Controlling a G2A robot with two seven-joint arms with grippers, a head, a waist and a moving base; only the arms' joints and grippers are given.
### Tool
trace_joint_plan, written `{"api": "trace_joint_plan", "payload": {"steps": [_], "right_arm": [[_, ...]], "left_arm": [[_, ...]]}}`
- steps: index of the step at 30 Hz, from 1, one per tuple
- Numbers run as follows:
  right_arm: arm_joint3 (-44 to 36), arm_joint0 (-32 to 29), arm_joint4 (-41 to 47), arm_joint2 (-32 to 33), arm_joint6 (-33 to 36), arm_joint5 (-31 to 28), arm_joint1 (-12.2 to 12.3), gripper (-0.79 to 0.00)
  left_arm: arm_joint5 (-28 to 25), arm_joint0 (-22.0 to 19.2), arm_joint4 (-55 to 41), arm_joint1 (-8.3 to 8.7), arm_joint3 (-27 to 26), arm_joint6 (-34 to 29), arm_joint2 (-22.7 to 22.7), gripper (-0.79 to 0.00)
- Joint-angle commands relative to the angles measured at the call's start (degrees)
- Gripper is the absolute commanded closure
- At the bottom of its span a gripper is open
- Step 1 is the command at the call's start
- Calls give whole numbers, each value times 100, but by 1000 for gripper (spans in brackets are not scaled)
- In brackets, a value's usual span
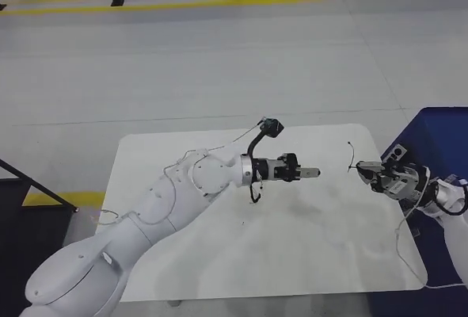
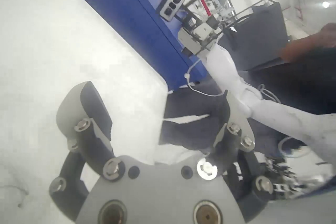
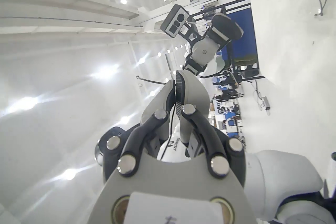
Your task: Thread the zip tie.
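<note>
Right gripper (image 3: 175, 83) pinched on a thin black plastic zip tie (image 3: 151, 81); left gripper (image 2: 157, 96) spread wide.
The right gripper (image 1: 362, 167) holds the tie (image 1: 351, 156) above the right part of the white rounded table (image 1: 218, 253), its free length curving toward the far side. The left gripper (image 1: 313, 171) hangs over the table's middle, facing the right one, a gap between them.

One short dark printed word stands on white casing (image 3: 175, 144) behind the right pincer (image 3: 175, 80).
</note>
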Motion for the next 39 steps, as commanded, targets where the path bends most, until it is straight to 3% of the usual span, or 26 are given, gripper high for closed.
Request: {"api": "trace_joint_plan", "payload": {"steps": [1, 18, 20, 22, 25, 29, 32, 39], "right_arm": [[-11, 41, 63, -15, -3, 85, -6, 0], [-11, 41, 63, -15, -3, 85, -6, 0], [26, 35, 268, 15, -218, 161, -24, 0], [133, 92, 715, -8, -354, 687, -46, 0], [364, 280, 1004, -92, -497, 1338, -58, 0], [787, 522, 1374, -300, -511, 2045, -94, 0], [1013, 732, 1425, -454, -620, 2156, -119, 0], [1013, 732, 1425, -454, -620, 2156, -119, 0]], "left_arm": [[-10, 105, 313, 16, -69, 383, -36, -785], [-10, 105, 313, 16, -69, 383, -36, -785], [343, 88, 967, 13, -198, 1054, -127, -785], [1049, 125, 2511, -18, -451, 2214, -15, -785], [1899, 385, 3886, -112, -610, 3712, 104, -785], [2817, 578, 5425, -314, -538, 4938, 394, -785], [3157, 695, 5889, -492, -379, 5379, 515, -785], [3157, 695, 5889, -492, -379, 5379, 515, -785]]}}
